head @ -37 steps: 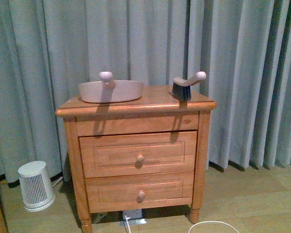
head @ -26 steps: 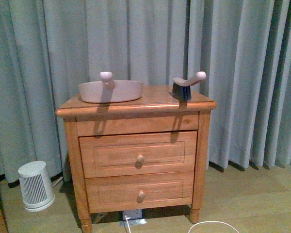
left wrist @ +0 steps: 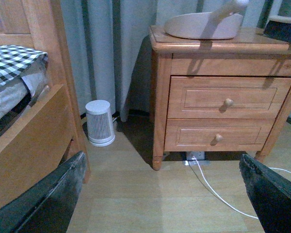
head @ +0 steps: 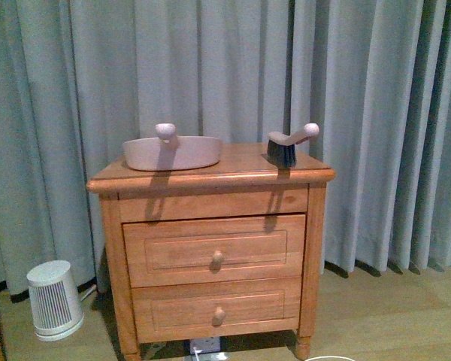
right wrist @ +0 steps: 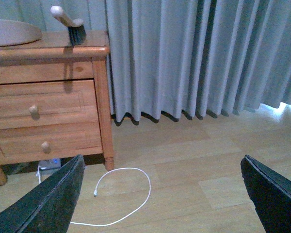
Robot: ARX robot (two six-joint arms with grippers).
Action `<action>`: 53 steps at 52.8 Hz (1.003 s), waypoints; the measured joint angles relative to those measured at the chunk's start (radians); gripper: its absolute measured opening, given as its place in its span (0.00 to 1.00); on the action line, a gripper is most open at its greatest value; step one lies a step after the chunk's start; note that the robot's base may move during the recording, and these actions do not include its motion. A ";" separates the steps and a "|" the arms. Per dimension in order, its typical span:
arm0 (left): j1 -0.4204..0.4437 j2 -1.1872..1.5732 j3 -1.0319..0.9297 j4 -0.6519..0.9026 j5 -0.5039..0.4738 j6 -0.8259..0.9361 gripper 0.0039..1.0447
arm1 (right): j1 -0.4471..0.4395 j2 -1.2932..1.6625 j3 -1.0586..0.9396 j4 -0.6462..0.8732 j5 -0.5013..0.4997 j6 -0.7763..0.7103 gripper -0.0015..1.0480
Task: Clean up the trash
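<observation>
No crumpled white wad of trash shows in any view. A beige dustpan (head: 171, 152) lies on the left of the wooden nightstand's top (head: 244, 161), and a hand brush (head: 287, 146) with dark bristles and a beige handle stands on the right. Both also show in the left wrist view, the dustpan (left wrist: 199, 26) and the brush (left wrist: 282, 28), and in the right wrist view, the dustpan (right wrist: 12, 32) and the brush (right wrist: 70, 23). My left gripper (left wrist: 167, 196) is open and empty above the wooden floor. My right gripper (right wrist: 162, 194) is open and empty above the floor. Neither arm shows in the front view.
The nightstand has two drawers (head: 215, 258). A small white heater (head: 54, 298) stands on the floor at its left. A bed with a checked cover (left wrist: 9, 63) is beside it. A white cable (right wrist: 121, 196) loops on the floor. Grey curtains (head: 376, 113) hang behind.
The front view has shifted: the nightstand, dustpan and brush sit lower in the picture than before. Nothing on the nightstand has moved.
</observation>
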 joint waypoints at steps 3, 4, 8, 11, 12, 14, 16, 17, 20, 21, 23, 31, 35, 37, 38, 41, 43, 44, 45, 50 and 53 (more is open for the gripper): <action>0.000 0.000 0.000 0.000 0.000 0.000 0.93 | 0.000 0.000 0.000 0.000 0.000 0.000 0.93; 0.000 0.000 0.000 0.000 0.000 0.000 0.93 | 0.000 0.000 0.000 0.000 0.000 0.000 0.93; 0.000 0.000 0.000 0.000 0.000 0.000 0.93 | 0.000 0.000 0.000 0.000 0.000 0.000 0.93; 0.000 0.000 0.000 0.000 0.000 0.000 0.93 | 0.000 0.000 0.000 0.000 0.000 0.000 0.93; 0.000 0.000 0.000 0.000 0.000 0.000 0.93 | 0.000 0.000 0.000 0.000 0.000 0.000 0.93; 0.000 0.000 0.000 0.000 0.000 0.000 0.93 | 0.000 0.000 0.000 0.000 0.000 0.000 0.93; 0.000 0.000 0.000 0.000 0.000 0.000 0.93 | 0.000 0.000 0.000 0.000 0.000 0.000 0.93; 0.000 0.000 0.000 0.000 0.000 0.000 0.93 | 0.000 0.000 0.000 0.000 0.000 0.000 0.93; 0.000 0.000 0.000 0.000 0.000 0.000 0.93 | 0.000 0.000 0.000 0.000 0.000 0.000 0.93; 0.000 0.000 0.000 0.000 0.000 0.000 0.93 | 0.000 0.000 0.000 0.000 0.000 0.000 0.93; 0.000 0.000 0.000 0.000 0.000 0.000 0.93 | 0.000 0.000 0.000 0.000 0.000 0.000 0.93; 0.000 0.000 0.000 0.000 0.000 0.000 0.93 | 0.000 0.000 0.000 0.000 0.000 0.000 0.93; 0.000 0.000 0.000 0.000 0.000 0.000 0.93 | 0.000 0.000 0.000 0.000 0.000 0.000 0.93; 0.000 0.000 0.000 0.000 0.000 0.000 0.93 | 0.000 0.000 0.000 0.000 0.000 0.000 0.93; 0.000 0.000 0.000 0.000 0.000 0.000 0.93 | 0.000 0.000 0.000 0.000 0.000 0.000 0.93; 0.000 0.000 0.000 0.000 0.000 0.000 0.93 | 0.000 0.000 0.000 0.000 0.000 0.000 0.93; 0.000 0.000 0.000 0.000 0.000 0.000 0.93 | 0.000 0.000 0.000 0.000 0.000 0.000 0.93; 0.000 0.000 0.000 0.000 0.000 0.000 0.93 | 0.000 0.000 0.000 0.000 0.000 0.000 0.93; 0.000 0.000 0.000 0.000 0.000 0.000 0.93 | 0.000 0.000 0.000 0.000 0.000 0.000 0.93; 0.000 0.000 0.000 0.000 0.000 0.000 0.93 | 0.000 0.000 0.000 0.000 0.000 0.000 0.93; 0.000 0.000 0.000 0.000 0.000 0.000 0.93 | 0.000 0.000 0.000 0.000 0.000 0.000 0.93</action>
